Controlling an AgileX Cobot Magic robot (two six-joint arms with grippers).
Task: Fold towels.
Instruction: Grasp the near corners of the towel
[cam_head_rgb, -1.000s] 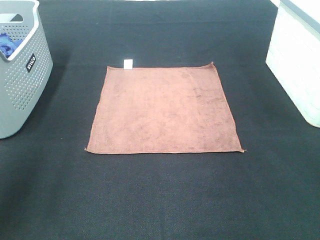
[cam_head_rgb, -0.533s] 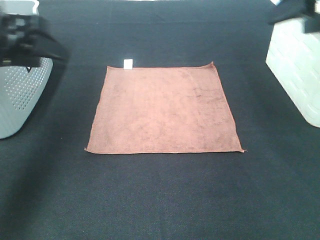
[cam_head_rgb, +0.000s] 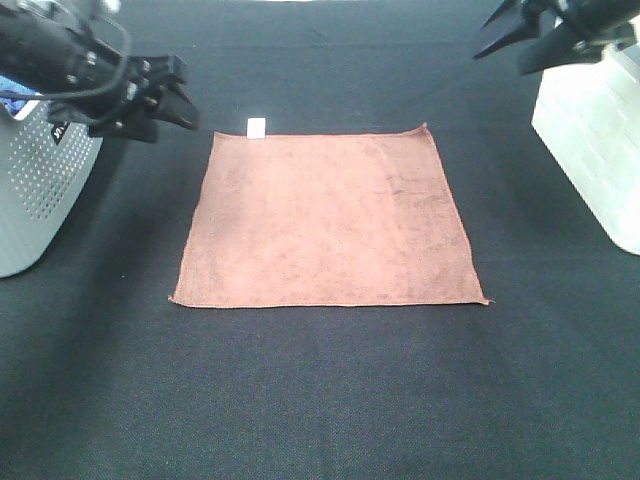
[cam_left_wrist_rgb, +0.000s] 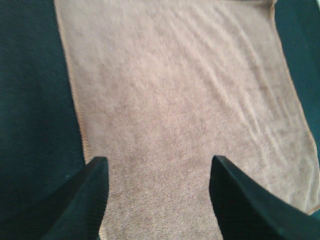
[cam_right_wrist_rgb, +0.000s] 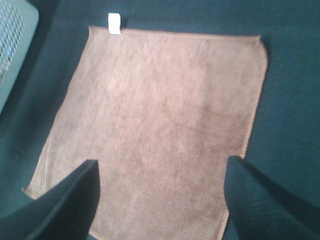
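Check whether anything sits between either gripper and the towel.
Nothing visible does. The towel lies flat on the black mat, nothing on it. The left gripper and right gripper hang open off its far corners, with only bare mat between. The grey basket and white bin sit off to the sides.

Left arm (cam_head_rgb: 55, 55) partly hides the grey basket (cam_head_rgb: 40, 190); wrist views crop the towel (cam_left_wrist_rgb: 175, 100).
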